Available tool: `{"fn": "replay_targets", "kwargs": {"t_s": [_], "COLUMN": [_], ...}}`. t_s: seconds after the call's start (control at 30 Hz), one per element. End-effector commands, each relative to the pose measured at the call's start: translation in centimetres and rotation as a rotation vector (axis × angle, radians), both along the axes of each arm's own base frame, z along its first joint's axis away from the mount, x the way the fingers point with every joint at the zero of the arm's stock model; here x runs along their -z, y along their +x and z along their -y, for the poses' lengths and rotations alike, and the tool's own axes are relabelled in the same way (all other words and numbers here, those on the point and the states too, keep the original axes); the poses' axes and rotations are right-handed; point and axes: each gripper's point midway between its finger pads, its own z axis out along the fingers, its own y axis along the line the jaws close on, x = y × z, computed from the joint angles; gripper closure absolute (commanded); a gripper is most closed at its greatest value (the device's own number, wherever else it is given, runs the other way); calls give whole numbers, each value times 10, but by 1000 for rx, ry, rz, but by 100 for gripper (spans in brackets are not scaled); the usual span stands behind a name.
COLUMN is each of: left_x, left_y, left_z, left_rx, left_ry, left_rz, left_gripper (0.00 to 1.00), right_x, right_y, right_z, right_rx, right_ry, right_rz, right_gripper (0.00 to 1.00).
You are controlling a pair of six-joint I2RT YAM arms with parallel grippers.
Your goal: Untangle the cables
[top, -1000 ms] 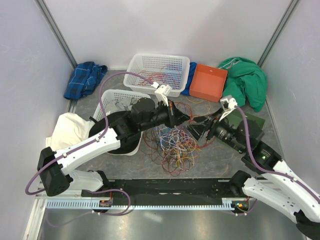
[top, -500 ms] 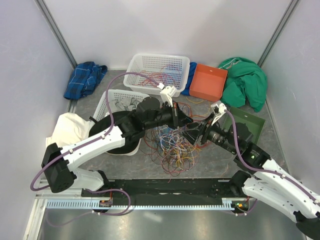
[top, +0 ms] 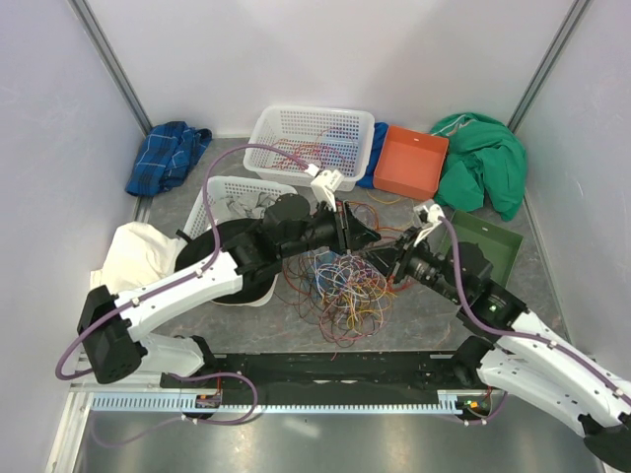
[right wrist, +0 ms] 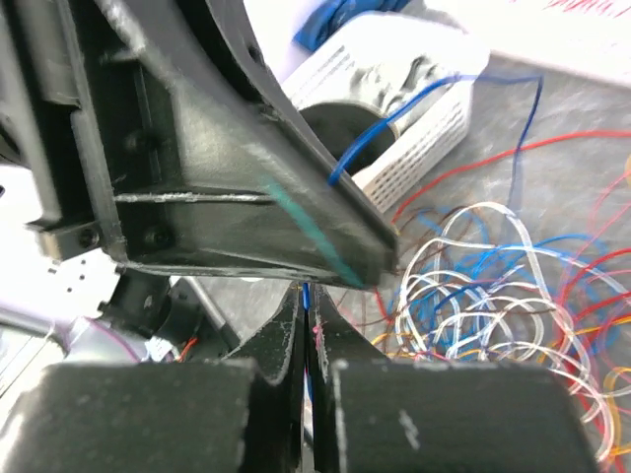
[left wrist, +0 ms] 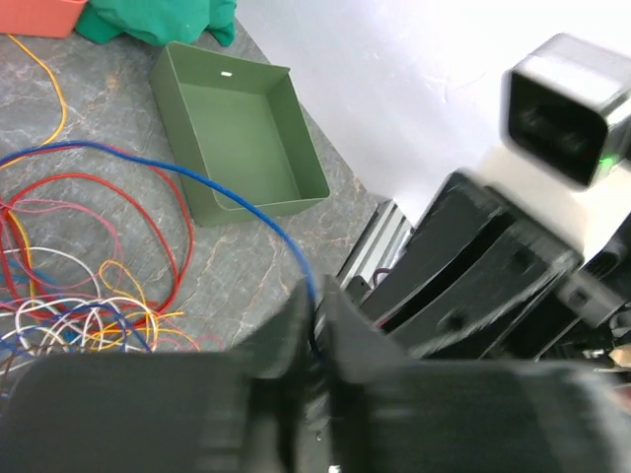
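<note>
While the left gripper [top: 362,236] has barely shifted over the last second, the right gripper [top: 385,262] has swung in from the green tray [top: 498,246] side. It now sits almost tip to tip with the left one, above the edge of the cables [top: 340,288] nearest that tray. Both pairs of fingers are pinched narrow. The left clamps a blue cable [left wrist: 197,177] that arcs out past the tray's front. The right seems to nip a blue strand too, probably the same one, though blur leaves that unsure. If so, the strand is gripped at two points and ready to be drawn clear of the pile lying left of the tray.
</note>
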Motion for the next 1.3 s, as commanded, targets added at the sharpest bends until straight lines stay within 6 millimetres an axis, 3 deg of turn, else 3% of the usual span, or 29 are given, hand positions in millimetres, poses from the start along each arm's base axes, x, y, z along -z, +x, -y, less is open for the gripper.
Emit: {"fn": "replay_targets", "kwargs": {"t_s": [0.0,0.03,0.07,0.1,0.13,0.2,0.23,0.27,0.3,0.37,0.4,0.43,0.47,0.5,0.53,0.57,0.63,0.67,0.7,0.73,0.77,0.8,0.83,0.9,1.03,1.23,1.27], "left_x": [10,17,24,41,49,65,69,65,75,83,86,88,98,94,95,100,80,89,62,56,70,61,39,38,28,36,46], "left_y": [7,8,20,23,27,32,32,32,30,27,26,25,22,21,17,14,9,6,8,2,-1,-3,-4,-7,-14,-28,-29], "left_z": [-27,-41,-56,-70,-83,-115,-124,-134,-140,-150,-152,-153,-154,-151,-146,-142,-124,-121,-113,-108,-108,-107,-105,-106,-81,-36,-27], "left_rx": [-115,-156,-257,-312,-370,-490,-520,-557,-570,-601,-612,-616,-607,-601,-569,-544,-462,-435,-413,-368,-350,-336,-332,-314,-222,-85,-64], "left_ry": [36,80,118,174,207,273,283,270,279,272,260,250,255,216,194,182,65,51,-66,-114,-122,-168,-273,-302,-323,-345,-330], "left_rz": [31,28,39,27,22,31,34,44,34,22,8,-2,-17,-19,-28,-30,9,23,101,135,160,226,299,384,502,535,518], "left_gripper": [61,48,41,24,17,1,0,0,0,0,0,0,0,0,0,0,0,0,0,0,0,0,0,0,0,0,1], "right_x": [-46,-64,-66,-59,-74,-75,-92,-96,-95,-119,-119,-138,-144,-143,-163,-161,-178,-177,-177,-178,-177,-175,-174,-173,-175,-176,-174], "right_y": [11,18,22,26,31,39,44,48,56,65,75,79,85,97,100,109,112,115,115,115,116,116,116,114,110,105,105], "right_z": [36,49,57,62,73,81,91,94,94,105,102,106,112,109,110,104,95,88,83,81,78,75,74,71,67,63,63], "right_rx": [178,256,296,326,386,436,498,524,551,635,658,691,744,762,765,755,707,689,670,662,654,643,634,621,586,556,554], "right_ry": [15,-2,-30,-81,-93,-149,-146,-168,-202,-199,-228,-204,-213,-239,-205,-219,-179,-181,-172,-163,-162,-155,-152,-147,-133,-125,-131], "right_rz": [98,136,134,112,140,137,156,167,158,179,170,187,189,178,195,183,188,182,174,172,167,157,153,146,136,131,127], "right_gripper": [100,100,100,100,100,100,100,100,100,100,100,100,100,100,100,100,100,100,100,100,100,100,100,100,100,100,100]}}
